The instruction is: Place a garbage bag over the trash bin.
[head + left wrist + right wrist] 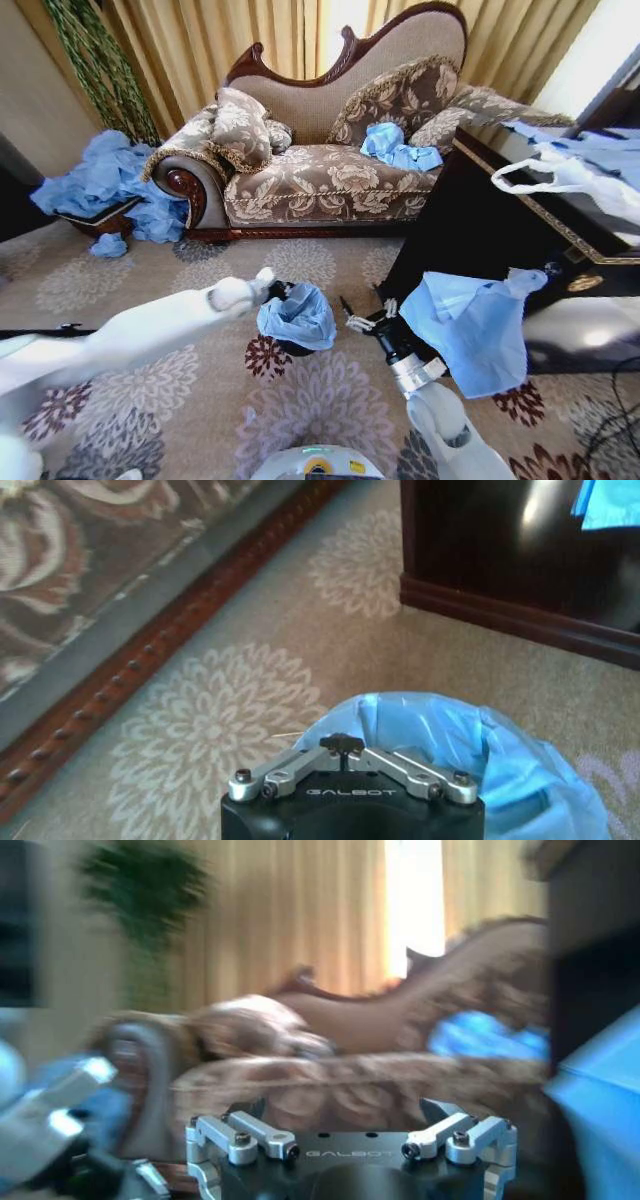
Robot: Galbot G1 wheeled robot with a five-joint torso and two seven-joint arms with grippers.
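Bag (297, 315) sits draped over the one black bin (283, 348) on the carpet, between my two arms. My left jaws (268, 283) are at its far rim, closed, though I cannot tell whether they pinch plastic. My right jaws (362, 318) hang released just beside it, toward the desk (470, 215). One more blue bag (470, 325) hangs there; others litter the sofa (320, 180).

My left arm reaches forward and inward from the left side, wrist extended, with my left gripper (272, 291) low near the floor. In the left wrist view its linkage bars meet at the centre, fingers drawn together. My right arm rises from below right, forearm angled inward. My right gripper (362, 316) points forward with fingers (347, 305) spread apart.
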